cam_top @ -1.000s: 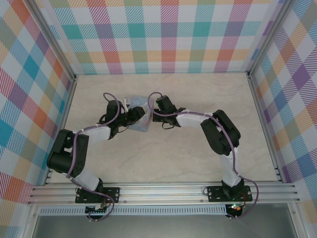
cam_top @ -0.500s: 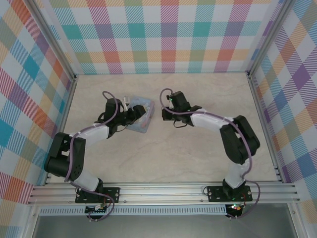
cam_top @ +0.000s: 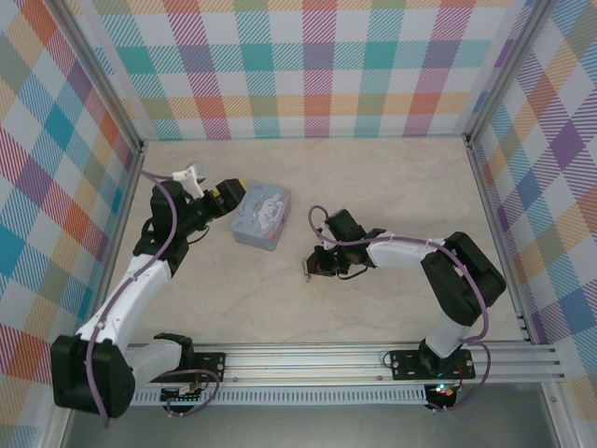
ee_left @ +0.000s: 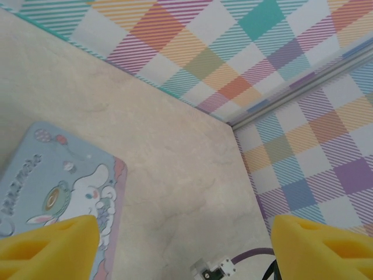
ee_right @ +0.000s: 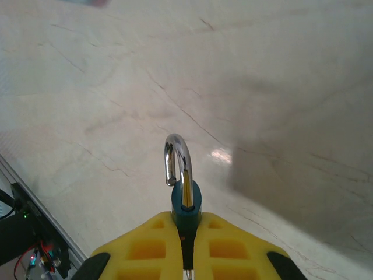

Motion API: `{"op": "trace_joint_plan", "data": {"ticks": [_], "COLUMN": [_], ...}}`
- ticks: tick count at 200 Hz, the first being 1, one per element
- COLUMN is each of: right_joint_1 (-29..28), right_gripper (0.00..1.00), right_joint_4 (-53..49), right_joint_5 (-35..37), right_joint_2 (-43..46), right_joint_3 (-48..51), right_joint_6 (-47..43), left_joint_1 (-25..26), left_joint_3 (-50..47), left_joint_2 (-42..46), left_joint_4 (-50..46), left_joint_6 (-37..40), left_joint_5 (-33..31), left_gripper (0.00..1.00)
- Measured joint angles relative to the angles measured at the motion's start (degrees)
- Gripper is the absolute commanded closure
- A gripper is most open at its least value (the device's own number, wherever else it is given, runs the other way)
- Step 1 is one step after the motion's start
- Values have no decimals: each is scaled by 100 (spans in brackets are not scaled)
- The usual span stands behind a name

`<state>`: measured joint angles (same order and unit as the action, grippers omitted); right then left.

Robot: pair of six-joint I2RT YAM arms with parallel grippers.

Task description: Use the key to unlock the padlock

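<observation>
**Padlock pinched in right gripper, shackle pointing away from the wrist**

The padlock (ee_right: 186, 201) is clamped by its blue body between the yellow fingers of the right gripper (ee_right: 186, 221), which is closed on it. Its long axis is lined up with the fingers, and the silvery shackle (ee_right: 178, 158) is carried out in front, low over the bare marble-patterned table (cam_top: 392, 187). One leg of the shackle is seated in the body. The other appears to end short of it, so the lock is judged to be open already, though this cannot be confirmed from that angle.

From above, the held padlock is seen to the near right of the cartoon-printed tin box (cam_top: 261, 217), apart from it. The left gripper (ee_left: 182, 220) is spread wide with nothing between its fingers and is placed just beside the tin's far left corner, well apart from the padlock. Any further handling is therefore judged to fall to the right arm.

The tin's lid is shut, and its contents cannot be told.
</observation>
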<state>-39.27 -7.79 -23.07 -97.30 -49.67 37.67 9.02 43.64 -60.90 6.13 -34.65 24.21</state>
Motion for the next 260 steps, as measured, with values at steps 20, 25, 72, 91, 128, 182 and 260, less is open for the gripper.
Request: {"op": "trace_joint_plan", "data": {"ticks": [20,25,72,91,128,182,260], "right_joint_1": [2,2,7,22,111,573,2736], "right_gripper": [86,85,59,53,38,0,0], "right_joint_4": [20,22,-48,-229,-844,-1314,986], "right_joint_5": [7,11,249,481,1274,3279,3891], "right_joint_2": [-87,-90,-55,142,1016,2437,3193], "right_joint_3": [63,79,129,142,98,-15,2269], "right_joint_6": [118,151,188,70,-463,-1895,-3421], "left_joint_1": [-90,-125,-446,-592,-907,-1154,-1180], "left_joint_3": [-382,-474,-901,-903,-935,-1176,-1941], "left_joint_2": [310,374,673,737,828,732,-31], "left_joint_4": [-120,-168,-328,-343,-446,-761,-68], "left_joint_6": [0,-2,-160,-195,-181,546,1744], "left_joint_5": [-188,-247,-487,-535,-669,-1993,-3195], "left_gripper": [19,18,17,17,11,5,5]}}
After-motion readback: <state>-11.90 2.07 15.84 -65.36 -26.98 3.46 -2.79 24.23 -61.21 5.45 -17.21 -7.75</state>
